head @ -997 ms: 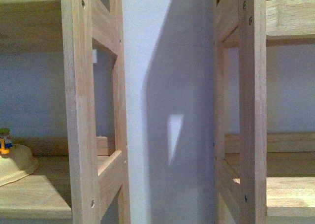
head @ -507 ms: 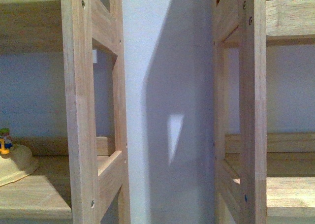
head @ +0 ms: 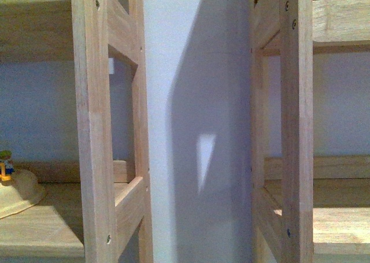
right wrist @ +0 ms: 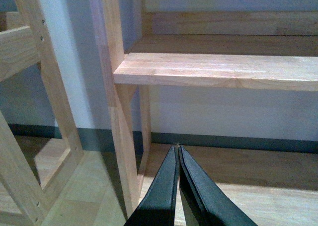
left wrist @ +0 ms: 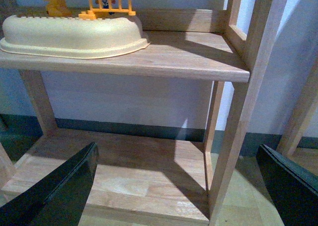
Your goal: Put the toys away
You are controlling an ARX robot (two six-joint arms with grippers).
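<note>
Gaping wide, left claw (left wrist: 174,186) empty, right claw (right wrist: 178,151) pinched closed, empty

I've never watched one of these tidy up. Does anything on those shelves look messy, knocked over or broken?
Nothing stands out. The cream tub sits flat on the left shelf with small toys on top of it; the right shelf looks bare and undamaged.

A home-like playroom or storage corner: two light wooden shelf racks (head: 98,130) stand before a plain pale wall (head: 196,101) with a dark skirting board (right wrist: 223,140). Above the left gripper (left wrist: 179,186), a shelf holds a cream plastic tub (left wrist: 69,35) with orange toy pieces (left wrist: 109,5).
</note>
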